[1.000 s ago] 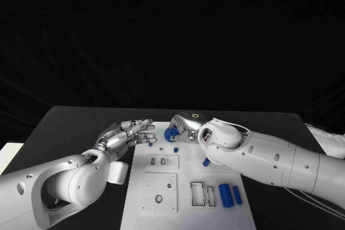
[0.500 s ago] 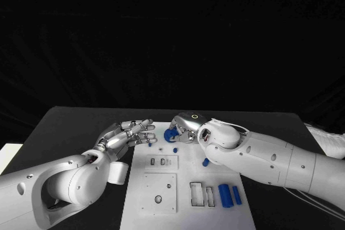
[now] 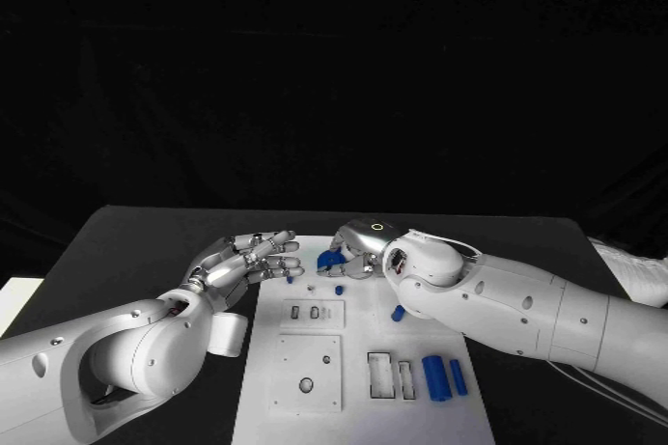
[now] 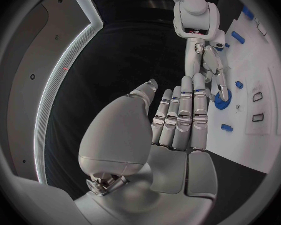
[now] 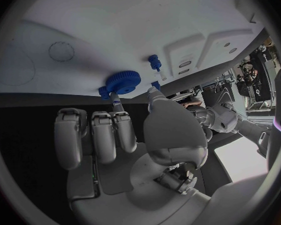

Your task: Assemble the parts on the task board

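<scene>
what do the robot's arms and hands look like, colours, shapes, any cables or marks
Both arms are glossy white, rounded shells with small dark screw holes. The left hand and right hand are silver metal with segmented fingers. A lit ring mark sits on the right hand's back, and thin pale cables run beside the right arm.

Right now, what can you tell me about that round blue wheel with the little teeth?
The blue gear is a small round wheel with fine teeth round its rim, and it looks like plastic. It sits near the far end of the white task board, close to a small blue peg. The right hand has its fingertips at the gear's edge. The left hand hovers beside it, not touching.
</scene>
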`<move>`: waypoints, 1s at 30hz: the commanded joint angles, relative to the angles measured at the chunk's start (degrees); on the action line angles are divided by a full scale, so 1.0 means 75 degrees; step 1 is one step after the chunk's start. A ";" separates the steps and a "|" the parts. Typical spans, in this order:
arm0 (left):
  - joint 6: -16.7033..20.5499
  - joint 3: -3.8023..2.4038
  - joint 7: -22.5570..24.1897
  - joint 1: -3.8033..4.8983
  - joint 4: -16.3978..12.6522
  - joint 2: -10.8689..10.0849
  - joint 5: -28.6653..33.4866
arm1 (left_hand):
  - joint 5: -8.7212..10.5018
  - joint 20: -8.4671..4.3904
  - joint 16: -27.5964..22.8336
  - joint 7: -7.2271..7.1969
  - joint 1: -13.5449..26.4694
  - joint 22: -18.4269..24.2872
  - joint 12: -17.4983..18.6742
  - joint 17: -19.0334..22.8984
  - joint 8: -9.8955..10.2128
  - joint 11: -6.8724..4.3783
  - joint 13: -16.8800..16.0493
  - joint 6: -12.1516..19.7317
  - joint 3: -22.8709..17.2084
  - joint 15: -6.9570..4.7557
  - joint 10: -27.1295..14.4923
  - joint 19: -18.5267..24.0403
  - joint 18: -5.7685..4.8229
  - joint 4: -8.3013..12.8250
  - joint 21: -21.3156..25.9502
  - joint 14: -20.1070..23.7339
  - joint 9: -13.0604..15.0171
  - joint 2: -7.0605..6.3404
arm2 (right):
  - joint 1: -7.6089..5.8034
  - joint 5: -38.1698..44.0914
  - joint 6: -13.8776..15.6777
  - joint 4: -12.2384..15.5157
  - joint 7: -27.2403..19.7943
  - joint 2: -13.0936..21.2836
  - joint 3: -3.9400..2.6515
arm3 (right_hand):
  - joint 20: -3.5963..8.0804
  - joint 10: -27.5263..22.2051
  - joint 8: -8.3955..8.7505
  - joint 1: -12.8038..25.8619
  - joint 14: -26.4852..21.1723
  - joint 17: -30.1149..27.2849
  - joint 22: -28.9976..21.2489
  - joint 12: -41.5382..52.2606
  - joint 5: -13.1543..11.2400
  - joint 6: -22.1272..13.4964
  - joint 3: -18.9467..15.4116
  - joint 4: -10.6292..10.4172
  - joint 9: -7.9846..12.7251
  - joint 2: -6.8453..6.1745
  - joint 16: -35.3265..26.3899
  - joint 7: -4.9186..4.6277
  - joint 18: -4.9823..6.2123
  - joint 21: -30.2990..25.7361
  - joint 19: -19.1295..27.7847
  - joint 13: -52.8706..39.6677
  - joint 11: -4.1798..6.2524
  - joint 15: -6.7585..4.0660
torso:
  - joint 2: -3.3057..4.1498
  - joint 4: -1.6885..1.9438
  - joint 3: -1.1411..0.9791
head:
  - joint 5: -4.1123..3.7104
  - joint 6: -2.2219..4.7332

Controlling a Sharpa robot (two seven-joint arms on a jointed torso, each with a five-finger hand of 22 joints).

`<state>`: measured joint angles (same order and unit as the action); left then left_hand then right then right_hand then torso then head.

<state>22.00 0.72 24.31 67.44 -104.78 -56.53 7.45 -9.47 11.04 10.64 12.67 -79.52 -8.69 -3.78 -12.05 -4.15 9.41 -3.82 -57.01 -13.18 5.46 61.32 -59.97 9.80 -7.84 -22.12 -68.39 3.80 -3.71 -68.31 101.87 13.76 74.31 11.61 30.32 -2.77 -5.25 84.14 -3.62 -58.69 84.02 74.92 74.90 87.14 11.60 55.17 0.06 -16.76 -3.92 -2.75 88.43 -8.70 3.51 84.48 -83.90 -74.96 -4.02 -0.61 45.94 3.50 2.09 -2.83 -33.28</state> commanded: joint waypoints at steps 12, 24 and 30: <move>-0.0144 -0.0005 0.0022 0.0007 -0.0008 0.0002 0.0008 | 0.0034 0.0009 -0.0058 0.0025 -0.0042 0.0009 0.0017 -0.0024 0.0040 -0.0019 0.0006 0.0029 -0.0020 0.0008 -0.0051 0.0073 0.0060 0.0059 0.0008 0.0068 -0.0005 -0.0017 | 0.0005 -0.0459 0.0060 -0.0033 0.0061 0.0108 0.0003 | -0.0009 0.0610 -0.0024 -0.0037 0.0696 0.1505 0.0449 0.0052 0.0241 0.0127 -0.0190 0.0026 -0.0009 0.0304 0.0034 0.0023 -0.0137 0.0060 -0.0125 -0.1771 0.0051 -0.0004 | 0.0000 -0.0013 -0.0003 | -0.0028 0.0014; -0.0149 -0.0005 0.0026 0.0007 0.0069 -0.0022 0.0009 | 0.0035 0.0010 -0.0062 0.0026 -0.0039 0.0010 0.0017 -0.0026 0.0041 -0.0018 0.0006 0.0031 -0.0019 0.0009 -0.0054 0.0076 0.0060 0.0062 0.0008 0.0070 -0.0006 -0.0018 | 0.0059 -0.1711 0.2435 0.0515 -0.1690 0.0877 -0.0039 | -0.0032 0.0570 0.0006 -0.0917 0.0690 0.1491 0.0502 -0.0032 0.0461 -0.0017 -0.0362 0.0227 0.0015 0.0287 0.0026 -0.0024 -0.0148 0.0085 -0.0138 -0.1722 0.0012 0.0027 | -0.0030 -0.0050 -0.0028 | -0.0078 0.0059; -0.0168 -0.0004 0.0026 0.0004 0.0156 0.0004 0.0011 | 0.0035 0.0010 -0.0062 0.0026 -0.0039 0.0010 0.0017 -0.0026 0.0041 -0.0018 0.0006 0.0031 -0.0019 0.0009 -0.0054 0.0076 0.0060 0.0062 0.0008 0.0070 -0.0006 -0.0018 | 0.0052 -0.3243 0.1731 0.0988 -0.2416 0.1749 -0.0114 | -0.0032 0.0546 -0.0019 -0.1626 0.0685 0.1470 0.0494 -0.0078 0.0434 0.0066 -0.0376 0.0619 -0.0003 0.0197 0.0015 -0.0005 -0.0145 0.0079 -0.0125 -0.1698 0.0029 0.0016 | -0.0078 -0.0125 -0.0076 | -0.0082 0.0066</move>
<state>21.99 0.74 24.22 67.43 -103.66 -56.66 7.46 -9.47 11.24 10.37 12.67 -79.52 -8.70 -3.78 -12.17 -4.15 9.41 -3.82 -57.01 -13.36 5.46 61.33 -59.76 9.80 -7.66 -22.12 -68.39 3.80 -3.71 -67.93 86.99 27.87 81.30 -0.24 42.81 -3.59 -5.25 84.14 -3.61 -70.03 84.02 74.90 74.93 86.83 14.75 55.44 -2.81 -12.66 -3.88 -1.14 88.43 -8.81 3.51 84.76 -83.90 -74.93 -4.01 -0.61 45.62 2.93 1.75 -3.39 -32.74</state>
